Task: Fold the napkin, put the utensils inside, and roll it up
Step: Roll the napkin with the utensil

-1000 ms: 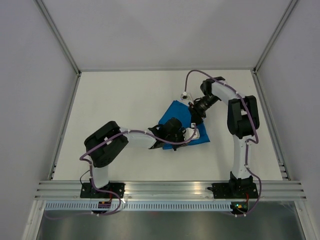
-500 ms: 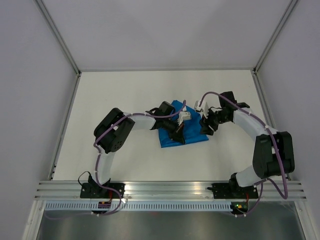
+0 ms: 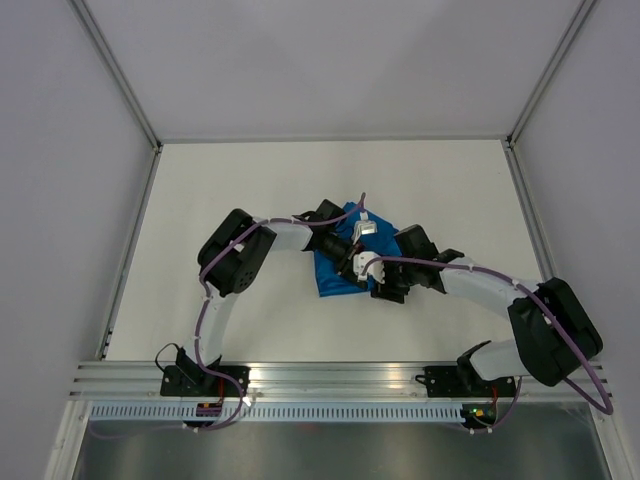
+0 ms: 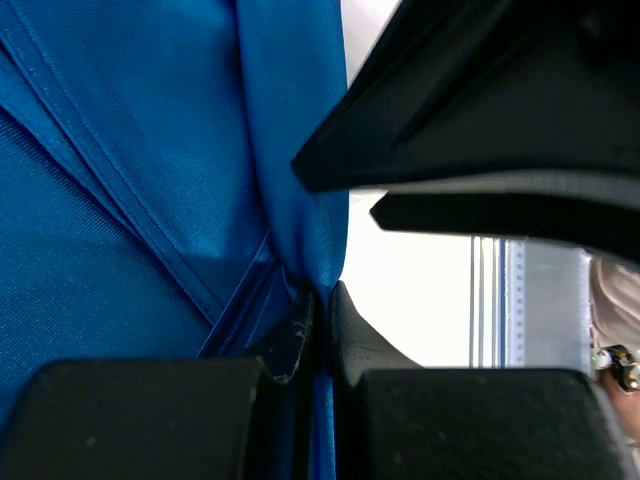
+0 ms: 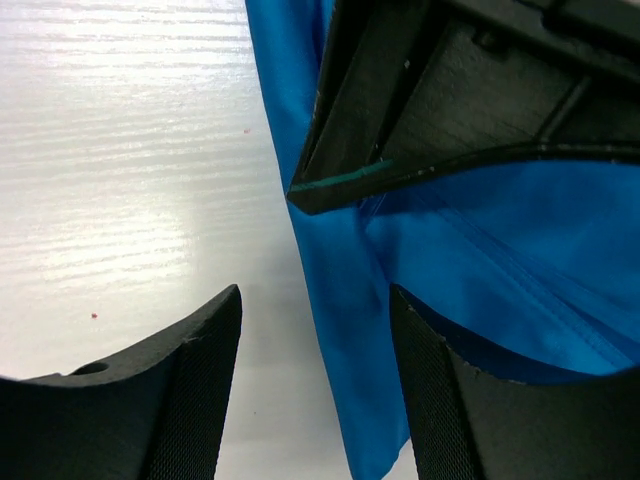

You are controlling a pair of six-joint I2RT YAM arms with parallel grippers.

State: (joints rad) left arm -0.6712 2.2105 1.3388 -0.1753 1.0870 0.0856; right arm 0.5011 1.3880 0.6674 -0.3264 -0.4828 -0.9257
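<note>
**Napkin pinched at a fold, second gripper spread over its free edge**

Overhead view: the napkin [image 3: 330, 272] lies bunched on the white table [image 3: 230, 200] near the middle of the frame, both arms converging over it so that much of the cloth is hidden. Left wrist view: the left gripper [image 4: 322, 325] is clenched on a raised pleat of the blue fabric, which runs up from the bottom centre of the frame between the closed fingertips. Creases and a stitched hem fan out toward the upper left. Right wrist view: the right gripper [image 5: 315, 300] stands released, its two fingers spread at the bottom of the frame on either side of a hanging strip of cloth, with no contact evident. The dark body of the other gripper fills the upper right. The knife cannot be seen in any view.

Handling, as a judgement: the cloth looks thin, light and limp, with a slight sheen suggesting it slides easily on itself and on the smooth tabletop. It will not hold a shape unaided, so a single pinch gathers it into folds rather than moving it flat. The hemmed edge or a corner appears the firmest place to take hold, with two well-separated grips keeping the sheet taut.
</note>
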